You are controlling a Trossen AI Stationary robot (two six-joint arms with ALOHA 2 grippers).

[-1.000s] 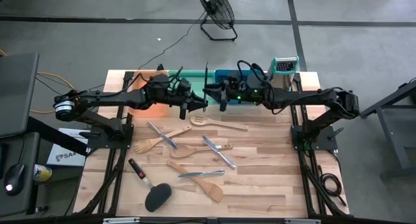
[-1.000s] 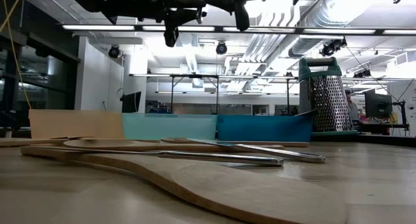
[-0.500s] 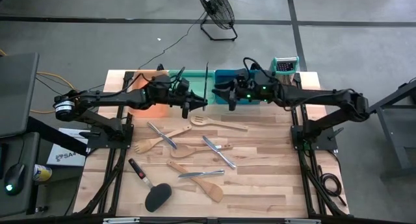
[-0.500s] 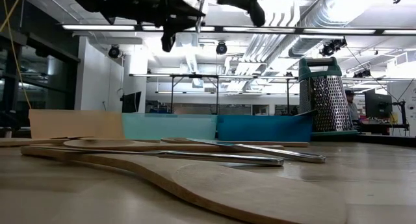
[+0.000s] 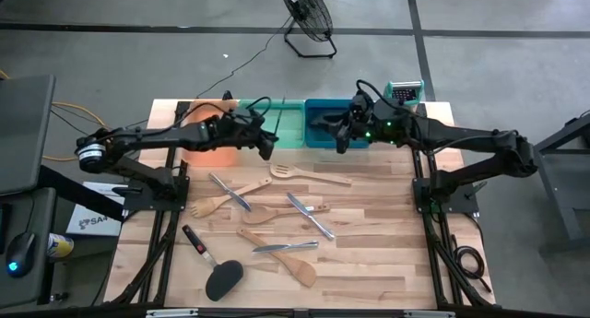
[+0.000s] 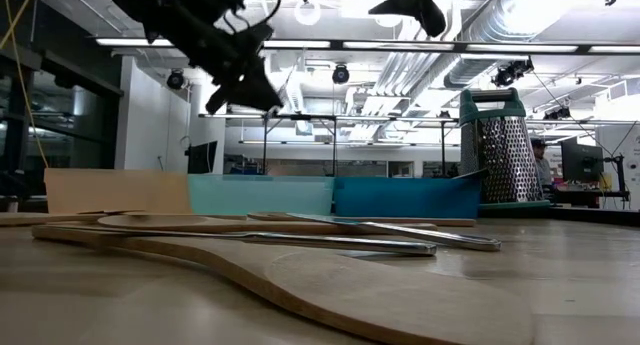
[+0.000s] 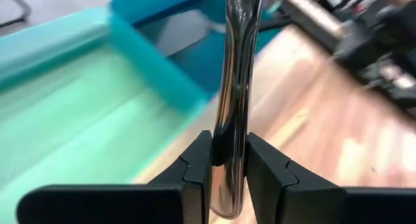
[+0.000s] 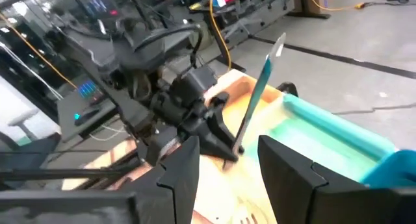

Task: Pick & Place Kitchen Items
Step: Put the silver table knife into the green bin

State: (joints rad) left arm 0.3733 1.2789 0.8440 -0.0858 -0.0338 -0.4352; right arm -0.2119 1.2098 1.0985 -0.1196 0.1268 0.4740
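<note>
My left gripper hangs over the trays at the table's far edge, shut on a slim silver utensil. The utensil sticks out beyond the fingers over the green tray. My right gripper hovers above the blue tray. It is open, with nothing between its fingers, and faces the left gripper. Other kitchen items lie flat on the table: wooden spoons and a fork, silver cutlery and a black turner. My left gripper pinches the utensil's shiny handle between its two fingers, on the handle's flat sides. The fingers lie across the utensil, which runs on past them. It is lifted clear of tray and table and slants upward from the fingers.
An orange tray stands left of the green one. A steel box grater with a teal top stands at the far right corner. Arm frames run along both table sides. Bare wood lies at the table's near right.
My right gripper has drawn back from the utensil toward the table's right edge. My left gripper has tipped downward and sunk a little over the trays, and the utensil, upright before, has tilted over with it.
</note>
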